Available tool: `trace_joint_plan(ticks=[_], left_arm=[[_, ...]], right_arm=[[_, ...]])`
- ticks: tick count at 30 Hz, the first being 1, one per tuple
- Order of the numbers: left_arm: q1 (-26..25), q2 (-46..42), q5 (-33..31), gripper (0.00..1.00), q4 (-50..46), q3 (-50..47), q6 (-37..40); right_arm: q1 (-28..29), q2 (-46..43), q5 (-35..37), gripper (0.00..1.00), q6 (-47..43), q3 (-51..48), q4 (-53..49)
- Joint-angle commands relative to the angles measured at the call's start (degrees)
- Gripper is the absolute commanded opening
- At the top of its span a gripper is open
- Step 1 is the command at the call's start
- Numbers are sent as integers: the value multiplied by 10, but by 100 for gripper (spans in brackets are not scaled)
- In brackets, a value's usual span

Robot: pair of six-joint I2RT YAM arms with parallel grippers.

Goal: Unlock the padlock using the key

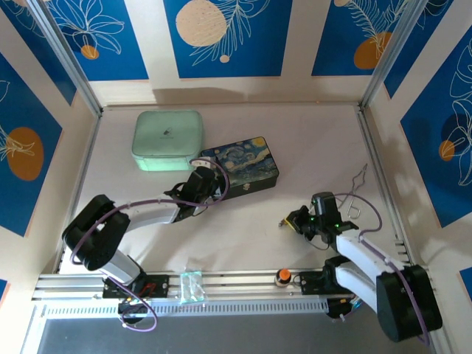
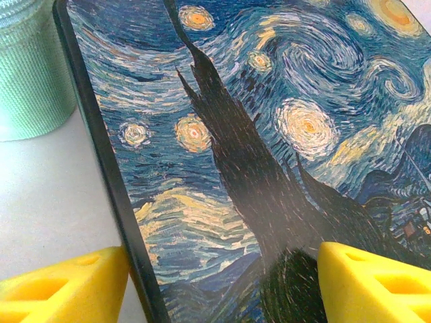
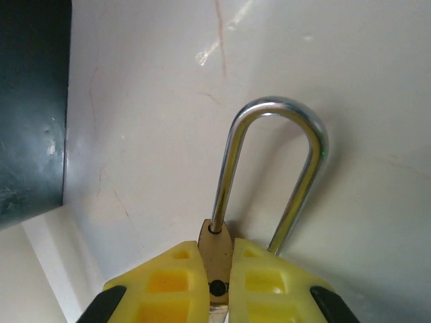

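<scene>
Your right gripper (image 3: 217, 272) has its yellow fingers (image 3: 168, 279) pinched together on the brass body of the padlock (image 3: 215, 235), bottom centre of the right wrist view. The silver shackle (image 3: 269, 111) sticks up toward the middle of the frame over the pale table (image 3: 377, 81). The shackle's left leg goes into the body, but the right leg slips behind a finger, so you can't tell whether it's latched.

From the top camera, that gripper (image 1: 295, 220) and the padlock (image 1: 284, 221) sit right of centre in the lower half, well apart from the painted box (image 1: 247, 166) near the middle. A bent wire tool (image 1: 359, 188) lies further right, near the wall.

Your left gripper (image 1: 205, 179) hangs over the box's left end, just below the mint case (image 1: 168, 140). In the left wrist view its jaws are wide apart with nothing held. One fingertip (image 2: 60, 282) is lower left over bare table, the other is lower right over the swirly lid, and the box's dark edge runs between them.
</scene>
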Motion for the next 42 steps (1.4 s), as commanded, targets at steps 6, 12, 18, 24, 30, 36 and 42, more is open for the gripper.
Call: trace_joint_plan(ticks=[6, 12, 18, 24, 30, 36, 42], left_arm=[[8, -6, -22, 73, -117, -33, 23], [8, -17, -24, 76, -118, -33, 27], [8, -27, -31, 79, -119, -33, 34], [9, -26, -24, 79, -106, -35, 32], [8, -18, -18, 80, -97, -34, 31], [9, -24, -18, 80, -95, -38, 32], [10, -28, -17, 80, -97, -40, 37]], right_arm=[[2, 23, 7, 0, -71, 73, -173], [-12, 86, 14, 2, -118, 135, -238], [-40, 131, 2, 7, -157, 157, -254], [-37, 153, 3, 18, -172, 172, -253], [-42, 160, 18, 24, -189, 192, -271], [-37, 169, 55, 26, -218, 219, -301], [6, 224, 157, 28, -260, 283, -328]])
